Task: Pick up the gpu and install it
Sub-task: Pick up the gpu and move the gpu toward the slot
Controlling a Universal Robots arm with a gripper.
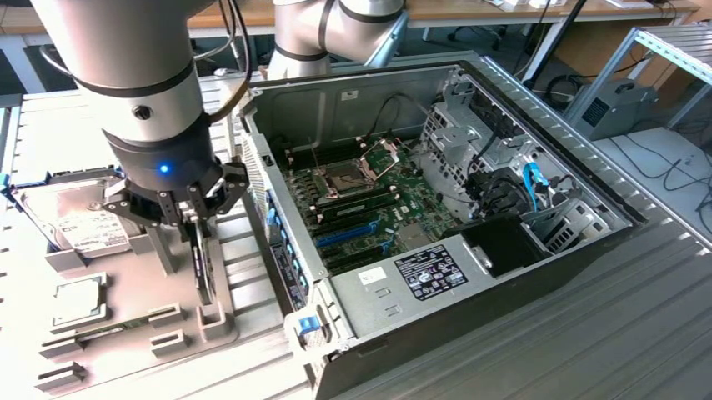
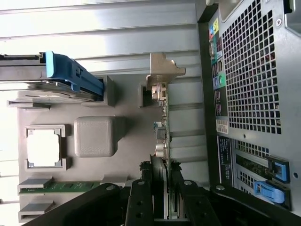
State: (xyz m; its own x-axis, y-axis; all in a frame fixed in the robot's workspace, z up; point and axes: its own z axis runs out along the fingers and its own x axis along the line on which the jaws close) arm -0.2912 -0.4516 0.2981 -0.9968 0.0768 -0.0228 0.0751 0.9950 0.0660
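Note:
The gpu (image 1: pixel 203 262) hangs on edge just above a slotted holder on the grey parts tray (image 1: pixel 125 275), at the exterior view's left of the open computer case (image 1: pixel 445 208). My gripper (image 1: pixel 192 218) is down over the card's upper edge. In the wrist view the gpu (image 2: pixel 162 136) runs edge-on, its silver bracket (image 2: pixel 162 70) at the far end. The gripper (image 2: pixel 162 202) is shut on the card, with the black fingers (image 2: pixel 140 202) against both of its faces. Blue expansion slots (image 1: pixel 345 233) show on the motherboard inside the case.
On the tray lie a silver hard drive (image 1: pixel 83 221) with a blue clip (image 2: pixel 70 70), a CPU (image 1: pixel 78 300) in a square seat and a green memory stick (image 2: pixel 61 187). The case's perforated rear wall (image 2: pixel 254 70) stands close beside the card.

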